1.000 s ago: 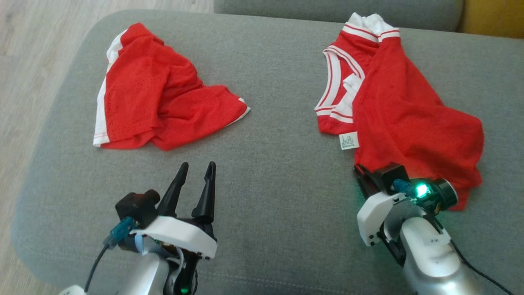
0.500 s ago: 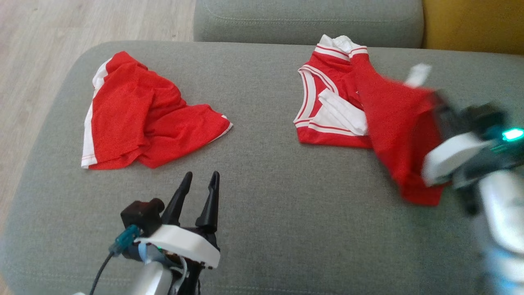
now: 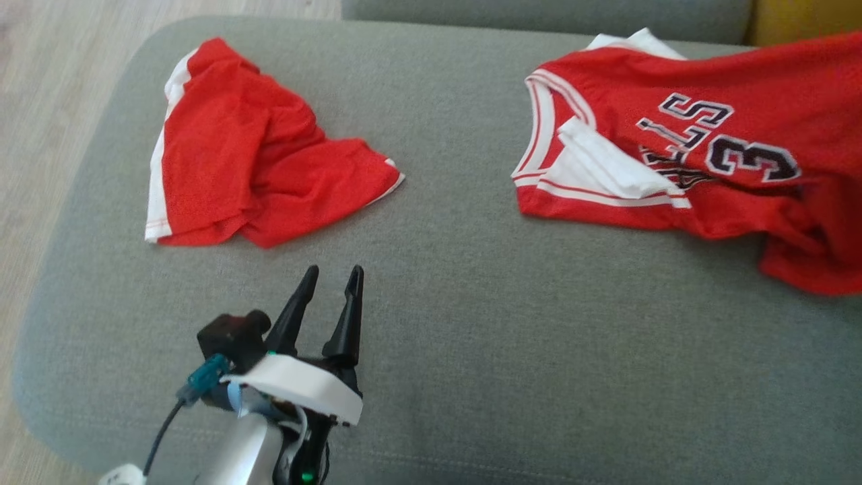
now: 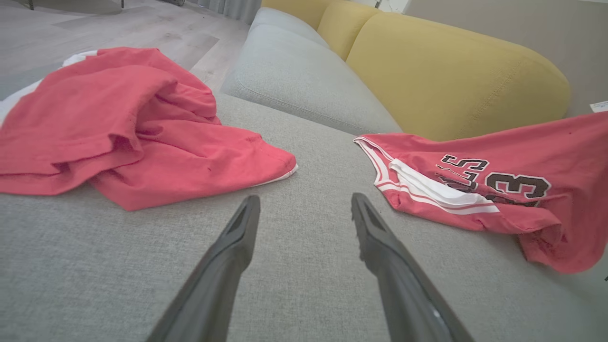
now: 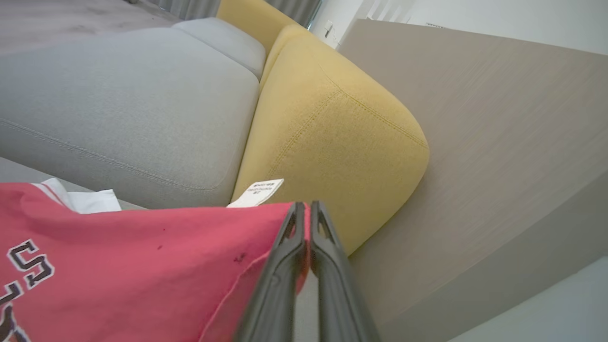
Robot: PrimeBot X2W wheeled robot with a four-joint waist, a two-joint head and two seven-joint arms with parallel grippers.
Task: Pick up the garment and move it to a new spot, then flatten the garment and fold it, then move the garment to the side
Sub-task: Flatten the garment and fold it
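Observation:
The garment, a red jersey (image 3: 741, 87) with white trim and a dark number, lies at the right of the grey seat. Its right part is lifted and stretched toward the view's right edge. My right gripper (image 5: 308, 205) is shut on the jersey's (image 5: 142, 266) edge, close to a white label (image 5: 256, 192), in front of a yellow cushion. My left gripper (image 3: 334, 271) stands open over bare seat at the lower left, with nothing between its fingers. In the left wrist view it (image 4: 305, 199) points between the jersey (image 4: 522, 152) and a second red garment.
A second red garment with white side stripes (image 3: 249, 168) lies crumpled at the seat's left (image 4: 118, 128). The grey seat (image 3: 471, 303) ends at wooden floor (image 3: 40, 135) on the left. Grey (image 5: 118, 104) and yellow back cushions (image 5: 332, 142) stand behind, with a brown panel (image 5: 498, 142) beyond.
My right gripper has pulled the jersey's lower edge up and to the right, out of the head view. The jersey has opened to show its number. The left arm has not moved.

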